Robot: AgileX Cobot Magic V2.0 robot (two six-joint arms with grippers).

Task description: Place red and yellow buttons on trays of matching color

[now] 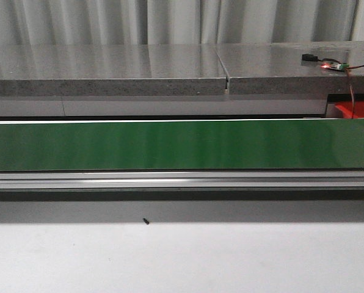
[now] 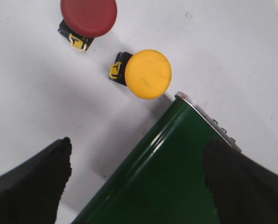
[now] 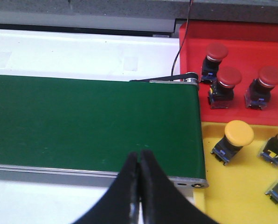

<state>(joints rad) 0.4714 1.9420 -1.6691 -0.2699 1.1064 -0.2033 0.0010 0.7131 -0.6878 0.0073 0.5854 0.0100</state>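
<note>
A lab or industrial test bench is indicated. A long green conveyor belt (image 1: 170, 144) is mounted in an aluminium frame on a white table (image 1: 182, 256); behind the belt, a grey stone-like shelf (image 1: 109, 70), a wired circuit board (image 1: 332, 65) and pale curtains (image 1: 170, 21) are seen.

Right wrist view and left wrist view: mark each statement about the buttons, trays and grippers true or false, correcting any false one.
1. Three red buttons sit in the red tray. True.
2. The right gripper is wide open. False: its fingers are pressed together.
3. The yellow tray is empty. False: yellow buttons lie in it.
4. The left gripper is open, holding nothing. True.
5. The green belt carries a button. False: none seen.
</note>
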